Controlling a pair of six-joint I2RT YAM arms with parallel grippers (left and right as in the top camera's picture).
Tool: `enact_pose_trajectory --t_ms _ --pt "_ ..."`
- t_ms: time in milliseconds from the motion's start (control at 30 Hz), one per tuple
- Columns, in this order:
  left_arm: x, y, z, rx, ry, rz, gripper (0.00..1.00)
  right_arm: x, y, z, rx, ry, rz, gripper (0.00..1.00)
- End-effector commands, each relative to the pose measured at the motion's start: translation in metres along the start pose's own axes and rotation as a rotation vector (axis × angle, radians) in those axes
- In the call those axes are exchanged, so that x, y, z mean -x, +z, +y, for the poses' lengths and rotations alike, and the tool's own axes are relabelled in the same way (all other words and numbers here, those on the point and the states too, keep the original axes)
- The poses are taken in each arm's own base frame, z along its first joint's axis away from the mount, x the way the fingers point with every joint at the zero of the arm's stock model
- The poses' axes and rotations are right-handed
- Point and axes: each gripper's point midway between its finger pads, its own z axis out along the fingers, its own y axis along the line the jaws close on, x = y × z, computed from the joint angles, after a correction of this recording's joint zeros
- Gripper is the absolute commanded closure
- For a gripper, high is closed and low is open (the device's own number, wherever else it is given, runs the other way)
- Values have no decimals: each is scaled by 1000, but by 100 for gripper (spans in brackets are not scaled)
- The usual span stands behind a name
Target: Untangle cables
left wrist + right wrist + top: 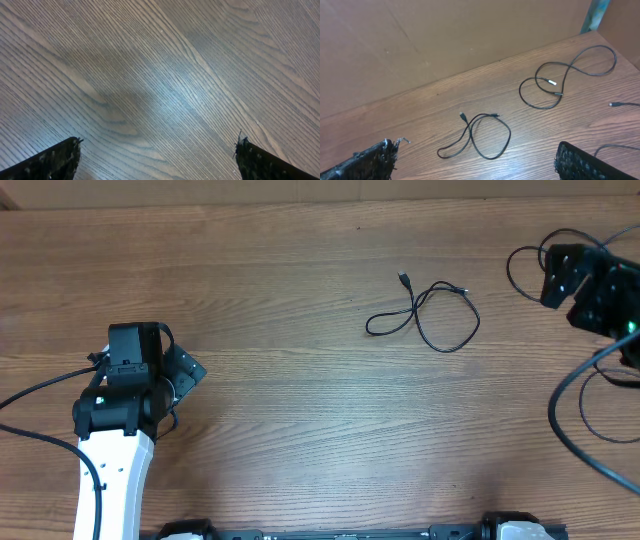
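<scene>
One thin black cable (416, 307) lies in a loose crossed loop on the wooden table (300, 420), right of centre, with small plugs at its ends. It also shows in the right wrist view (470, 131), ahead of my right gripper (475, 160), which is open and empty. A second thin black cable (565, 77) lies in its own loop further right, close to my right gripper (552, 275) in the overhead view (509, 268). My left gripper (183, 372) is open and empty over bare wood (157, 155), far left of the cables.
A loose plug end (615, 104) and another thin cord (610, 147) lie at the right edge of the right wrist view. Thicker black arm cables loop at the table's right edge (585, 415). A brown cardboard wall (445, 35) stands behind the table.
</scene>
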Motion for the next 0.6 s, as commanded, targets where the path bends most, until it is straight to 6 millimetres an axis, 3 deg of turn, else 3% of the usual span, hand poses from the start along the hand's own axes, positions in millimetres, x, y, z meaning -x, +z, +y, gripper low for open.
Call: enact_pose_trajectory --t_ms 0,567 --pt "6 -3 2 8 -17 -25 1 1 -1 1 5 -5 -3 0" --pt "6 -3 2 8 -17 -24 1 -5 28 5 -2 -13 65 0"
